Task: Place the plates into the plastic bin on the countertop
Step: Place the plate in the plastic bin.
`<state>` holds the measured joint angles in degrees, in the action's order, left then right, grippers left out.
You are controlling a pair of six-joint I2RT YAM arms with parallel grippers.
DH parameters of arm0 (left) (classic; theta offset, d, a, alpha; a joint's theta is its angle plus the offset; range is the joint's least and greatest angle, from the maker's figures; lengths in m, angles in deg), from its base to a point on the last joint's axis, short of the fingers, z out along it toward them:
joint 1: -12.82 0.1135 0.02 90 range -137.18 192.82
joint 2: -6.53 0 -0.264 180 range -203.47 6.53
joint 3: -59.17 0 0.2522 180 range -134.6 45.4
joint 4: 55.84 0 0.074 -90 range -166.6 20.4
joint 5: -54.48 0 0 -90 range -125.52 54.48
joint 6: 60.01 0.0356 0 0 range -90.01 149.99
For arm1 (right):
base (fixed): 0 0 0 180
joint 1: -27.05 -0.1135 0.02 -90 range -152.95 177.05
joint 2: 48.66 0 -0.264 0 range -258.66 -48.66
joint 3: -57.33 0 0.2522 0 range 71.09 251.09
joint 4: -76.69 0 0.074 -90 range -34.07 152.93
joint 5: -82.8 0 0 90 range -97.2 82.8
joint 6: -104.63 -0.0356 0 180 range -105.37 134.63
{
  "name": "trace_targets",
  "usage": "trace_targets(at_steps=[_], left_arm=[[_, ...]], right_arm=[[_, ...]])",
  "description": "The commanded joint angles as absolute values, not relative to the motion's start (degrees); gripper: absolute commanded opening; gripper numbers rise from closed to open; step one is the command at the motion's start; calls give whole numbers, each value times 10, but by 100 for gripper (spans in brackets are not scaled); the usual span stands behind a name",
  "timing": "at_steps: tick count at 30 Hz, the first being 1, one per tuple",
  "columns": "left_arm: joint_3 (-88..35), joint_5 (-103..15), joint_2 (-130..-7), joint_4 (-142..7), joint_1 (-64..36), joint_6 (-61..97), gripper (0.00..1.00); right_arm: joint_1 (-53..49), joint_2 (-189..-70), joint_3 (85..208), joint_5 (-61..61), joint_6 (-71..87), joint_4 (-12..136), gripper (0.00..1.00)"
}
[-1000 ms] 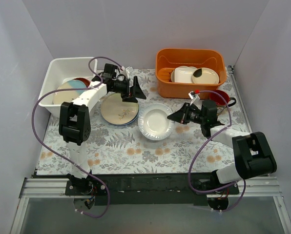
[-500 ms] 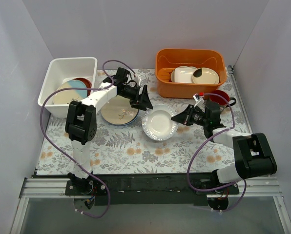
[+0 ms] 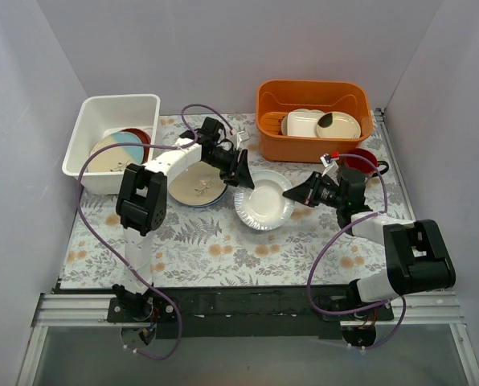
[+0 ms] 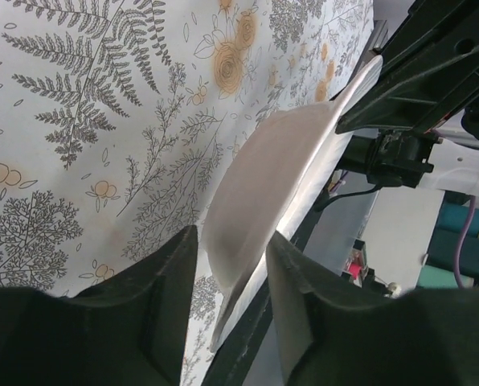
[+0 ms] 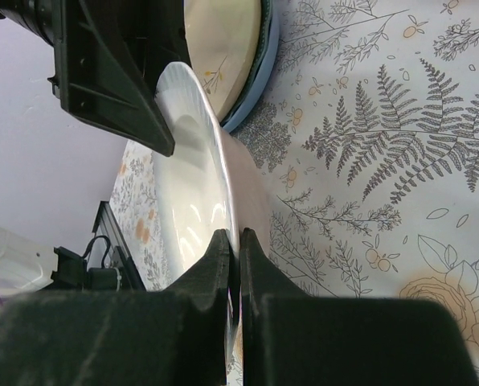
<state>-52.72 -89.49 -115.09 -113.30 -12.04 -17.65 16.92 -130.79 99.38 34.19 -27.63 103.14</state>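
Observation:
A silvery white plate (image 3: 264, 205) (image 4: 280, 169) (image 5: 195, 185) is tilted up off the countertop (image 3: 223, 249). My right gripper (image 3: 293, 195) (image 5: 234, 237) is shut on its right rim. My left gripper (image 3: 241, 173) (image 4: 231, 237) straddles the opposite rim, jaws apart with a gap beside the plate. A cream-green leaf-sprig plate (image 3: 195, 185) (image 5: 223, 32) lies on a teal-blue one just to the left. The white plastic bin (image 3: 119, 103) at the back left holds stacked plates (image 3: 115, 153).
An orange tub (image 3: 272, 145) with cream dishes stands at the back right. A red mug (image 3: 360, 161) sits just behind my right gripper. Purple cables loop off both arms.
My left gripper has swung right from above the leaf-sprig plate to the white plate's left rim, its jaws narrowing. My right gripper has kept its grip and held the plate tilted up.

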Motion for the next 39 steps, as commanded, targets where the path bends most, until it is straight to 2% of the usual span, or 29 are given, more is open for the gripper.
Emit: trace_targets(at_steps=[1, 5, 19, 22, 23, 29, 35, 39], left_arm=[[-547, -898, -1146, -1143, -125, -164, 31], [-548, -897, -1147, -1143, -126, -164, 0], [-549, -878, -1148, -1147, -131, -163, 0], [-551, -873, -1144, -1148, -131, -160, 0], [-551, -872, -1142, -1147, -131, -160, 0], [-550, -867, -1140, -1145, -131, -161, 0], [-551, -872, -1138, -1142, -131, -162, 0], [-549, -871, -1135, -1141, -131, -161, 0]], right_arm=[[172, -1298, 1000, 367, -300, 1107, 1], [173, -1299, 998, 369, -303, 1112, 1], [173, -1306, 997, 375, -312, 1126, 3], [173, -1312, 997, 378, -315, 1129, 23], [173, -1313, 997, 379, -318, 1130, 34], [174, -1315, 999, 374, -314, 1119, 63], [173, -1306, 1002, 360, -297, 1086, 85], [173, -1298, 1004, 348, -284, 1066, 92]])
